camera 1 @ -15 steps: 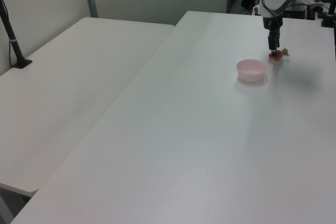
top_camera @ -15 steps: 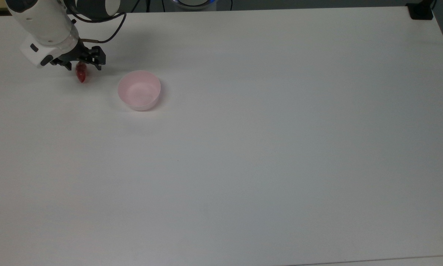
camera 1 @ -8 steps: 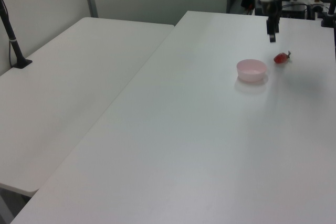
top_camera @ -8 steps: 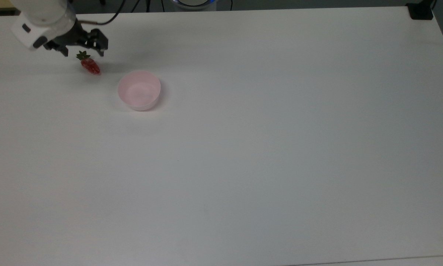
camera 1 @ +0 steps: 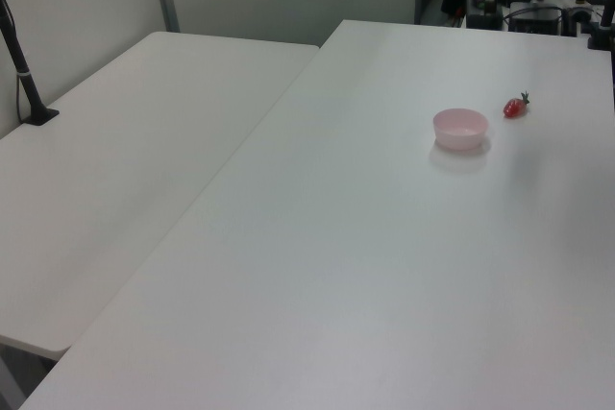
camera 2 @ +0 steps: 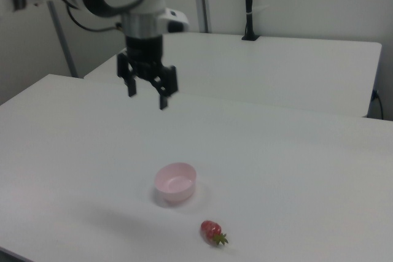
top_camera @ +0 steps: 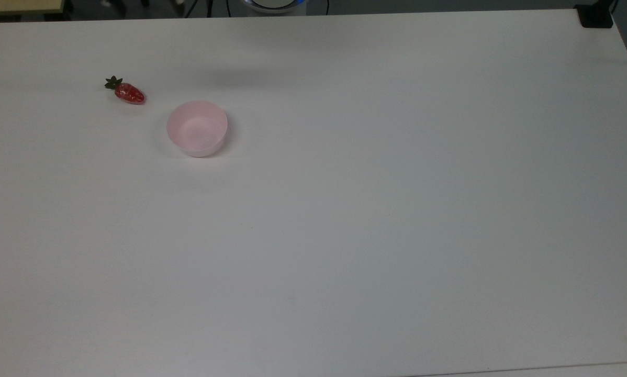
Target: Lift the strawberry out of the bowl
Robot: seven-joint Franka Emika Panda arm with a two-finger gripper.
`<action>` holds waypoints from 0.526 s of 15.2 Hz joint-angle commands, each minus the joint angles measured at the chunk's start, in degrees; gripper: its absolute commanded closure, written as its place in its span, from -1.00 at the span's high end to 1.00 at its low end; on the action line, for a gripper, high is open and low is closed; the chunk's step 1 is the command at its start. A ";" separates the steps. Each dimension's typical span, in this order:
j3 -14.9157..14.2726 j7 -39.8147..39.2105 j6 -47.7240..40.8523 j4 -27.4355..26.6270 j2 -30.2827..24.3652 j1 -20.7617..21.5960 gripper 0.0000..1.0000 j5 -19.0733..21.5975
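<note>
The small red strawberry with its green cap lies on its side on the white table, outside the pale pink bowl and a short way toward the top view's upper left of it. The bowl's inside is bare. In the left view the strawberry lies just right of the bowl. In the right view the strawberry sits in front of the bowl, and my gripper hangs open high above the table, well clear of both, with nothing between its fingers.
A second white table adjoins on the left view's left, with a black post clamped to it. A black clamp sits at the top view's upper right corner. Wide bare tabletop stretches to the right of the bowl in the top view.
The gripper let go of the strawberry, which settled on its side on the table beside the bowl. The arm then rose and drew back, leaving the top view.
</note>
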 commanded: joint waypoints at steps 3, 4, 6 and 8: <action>-1.89 15.10 -2.99 1.40 -4.45 11.24 1.00 0.66; -2.85 15.38 -2.64 1.14 -4.54 12.91 1.00 0.40; -3.91 13.54 -1.41 0.96 -3.93 14.94 1.00 -0.48; -3.83 10.82 4.37 0.87 -3.40 15.04 1.00 -2.76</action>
